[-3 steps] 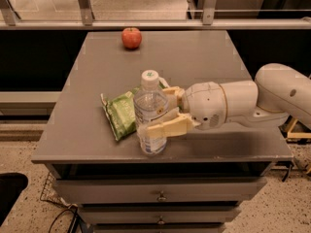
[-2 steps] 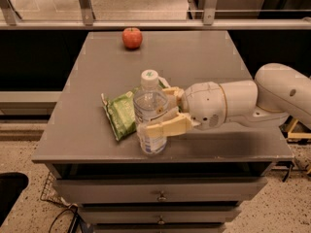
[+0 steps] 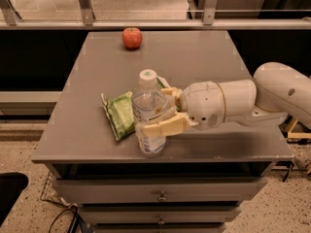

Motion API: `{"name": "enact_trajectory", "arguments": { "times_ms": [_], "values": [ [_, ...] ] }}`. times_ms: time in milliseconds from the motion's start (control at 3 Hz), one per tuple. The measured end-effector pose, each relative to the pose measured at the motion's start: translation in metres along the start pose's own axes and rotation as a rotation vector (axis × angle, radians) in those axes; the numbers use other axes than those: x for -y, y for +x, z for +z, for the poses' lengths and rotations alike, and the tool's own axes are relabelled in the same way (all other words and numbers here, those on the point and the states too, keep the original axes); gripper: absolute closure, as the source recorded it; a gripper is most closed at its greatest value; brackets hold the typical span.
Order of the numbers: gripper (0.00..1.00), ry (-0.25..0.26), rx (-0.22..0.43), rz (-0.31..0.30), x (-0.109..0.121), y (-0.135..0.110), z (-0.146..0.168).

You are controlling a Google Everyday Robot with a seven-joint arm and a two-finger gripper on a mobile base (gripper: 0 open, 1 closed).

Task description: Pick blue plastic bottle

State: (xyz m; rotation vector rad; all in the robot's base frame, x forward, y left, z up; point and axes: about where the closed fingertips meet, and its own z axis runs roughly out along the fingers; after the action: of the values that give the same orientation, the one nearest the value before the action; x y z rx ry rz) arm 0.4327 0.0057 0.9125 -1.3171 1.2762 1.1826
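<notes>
Bottle stands upright inside your pincer, which reaches in from the right and grips its body; lift straight off the surface.

Red apple; green packet; grey table

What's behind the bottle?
The packet runs behind the bottle; the part the bottle covers can't be seen. The claw, reaching in from the right, is shut on the bottle, with its far finger behind it. Farther back sits the apple.
</notes>
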Motion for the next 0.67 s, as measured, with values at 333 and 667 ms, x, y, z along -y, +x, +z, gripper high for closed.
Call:
{"name": "enact_trajectory", "arguments": {
  "times_ms": [333,667],
  "values": [
    [1.0,-0.002,-0.006,-0.02,0.003,-0.021,-0.005],
    [1.0,0.0,-0.029,-0.076,0.007,-0.068,-0.017]
  ]
}}
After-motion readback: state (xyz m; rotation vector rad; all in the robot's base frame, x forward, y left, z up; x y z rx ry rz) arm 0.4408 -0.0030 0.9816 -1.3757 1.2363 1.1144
